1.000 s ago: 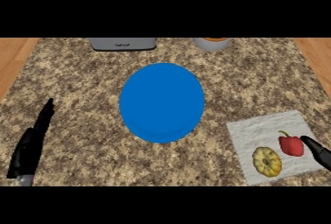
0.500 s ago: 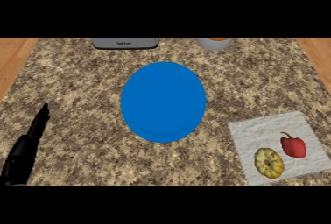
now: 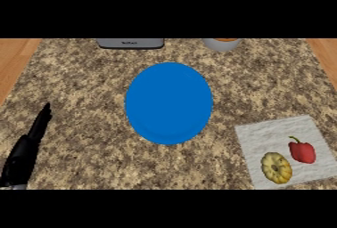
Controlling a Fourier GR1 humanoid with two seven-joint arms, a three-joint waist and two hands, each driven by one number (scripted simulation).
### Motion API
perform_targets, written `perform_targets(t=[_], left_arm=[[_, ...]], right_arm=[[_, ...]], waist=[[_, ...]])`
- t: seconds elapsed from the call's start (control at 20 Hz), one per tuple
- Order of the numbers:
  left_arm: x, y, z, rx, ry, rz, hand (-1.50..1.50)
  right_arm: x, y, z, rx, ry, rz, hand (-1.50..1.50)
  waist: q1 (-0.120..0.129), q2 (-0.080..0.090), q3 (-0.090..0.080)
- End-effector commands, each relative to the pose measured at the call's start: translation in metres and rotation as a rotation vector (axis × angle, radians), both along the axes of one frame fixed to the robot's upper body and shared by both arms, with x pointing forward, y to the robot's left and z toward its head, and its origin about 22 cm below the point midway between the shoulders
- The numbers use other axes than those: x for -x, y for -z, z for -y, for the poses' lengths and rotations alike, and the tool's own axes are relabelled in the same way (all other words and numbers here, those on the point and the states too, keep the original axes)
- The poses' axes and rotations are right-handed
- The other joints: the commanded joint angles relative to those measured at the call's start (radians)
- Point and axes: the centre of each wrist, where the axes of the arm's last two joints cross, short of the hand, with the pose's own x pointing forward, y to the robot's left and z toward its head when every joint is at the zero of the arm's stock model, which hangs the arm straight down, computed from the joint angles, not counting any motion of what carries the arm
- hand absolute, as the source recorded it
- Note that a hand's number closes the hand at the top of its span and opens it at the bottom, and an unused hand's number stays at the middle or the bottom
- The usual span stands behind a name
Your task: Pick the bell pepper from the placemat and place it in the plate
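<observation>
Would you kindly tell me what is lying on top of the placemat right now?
On the white placemat lie a red bell pepper and, left of it, a yellow ridged round vegetable. The placemat's lower edge is nearly all in view, and nothing else can be seen there.

speckled brown granite-look counter top (image 3: 85, 89), smooth matt blue plate (image 3: 168, 102), pale cloth-like textured placemat (image 3: 263, 138), glossy red bell pepper (image 3: 302, 150), wood edges.

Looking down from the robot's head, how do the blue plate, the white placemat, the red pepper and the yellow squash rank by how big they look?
1. Round blue plate, clearly the largest.
2. White cloth placemat.
3. Yellow ridged squash and red bell pepper: they look nearly alike, the squash perhaps slightly bigger, so I would not rank them apart.
</observation>
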Motion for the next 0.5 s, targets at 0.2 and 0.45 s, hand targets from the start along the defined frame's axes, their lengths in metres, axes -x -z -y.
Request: perform_targets(t=[0.2, 0.45], left_arm=[[-0.005, -0.003, 0.020, -0.003, 0.002, 0.006, 0.00], [0.001, -0.008, -0.001, -0.010, 0.001, -0.004, 0.00]], right_arm=[[-0.032, 0.002, 0.008, 0.064, -0.056, -0.286, -1.50], [-0.052, -0.002, 0.020, 0.104, -0.079, -0.420, -1.50]], waist=[[0.003, -0.001, 0.002], [0.002, -0.002, 0.002]])
